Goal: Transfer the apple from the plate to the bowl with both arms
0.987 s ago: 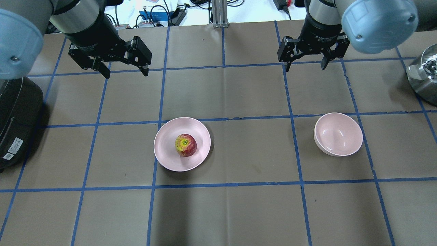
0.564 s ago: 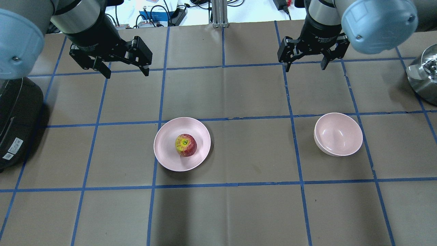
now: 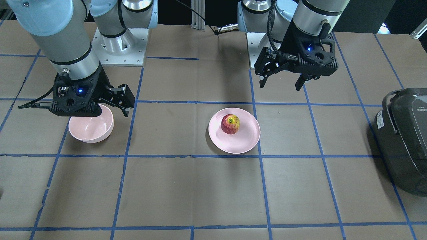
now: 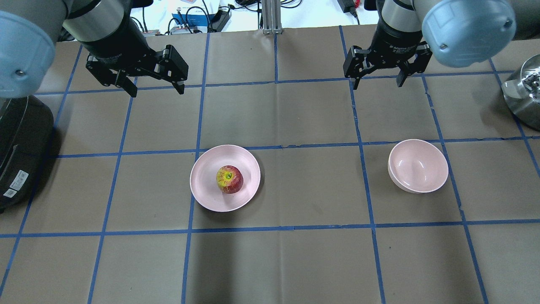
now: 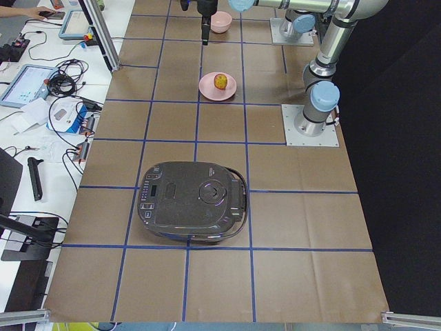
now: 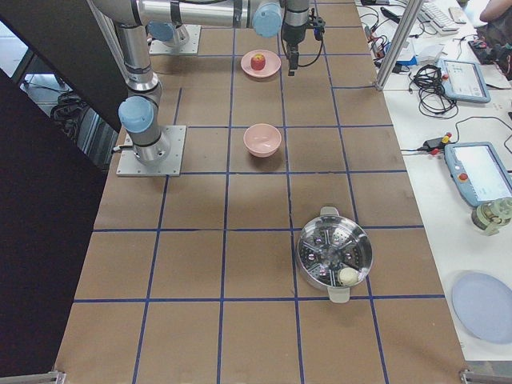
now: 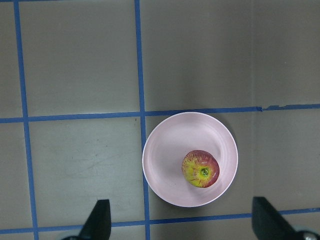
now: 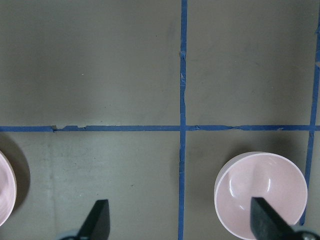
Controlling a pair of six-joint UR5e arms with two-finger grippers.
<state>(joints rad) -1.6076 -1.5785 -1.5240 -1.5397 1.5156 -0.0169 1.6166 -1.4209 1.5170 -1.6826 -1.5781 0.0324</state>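
From the front, the apple (image 3: 230, 124) sits on the plate (image 3: 241, 144) in the middle; the bowl (image 3: 90, 130) is at the left. From above, the left gripper (image 4: 157, 90) is upper left and the right gripper (image 4: 377, 83) upper right, both with fingers wide and holding nothing. The left wrist view shows the apple low in the picture.

Your worktop (image 4: 295, 266) is covered in brown paper, gridded with blue tape (image 4: 278, 229). Beside it you have a white bench (image 6: 440, 232) strewn with cables (image 6: 430, 94) and tablets (image 6: 466, 80), with an aluminium post (image 6: 398, 36) at its edge.
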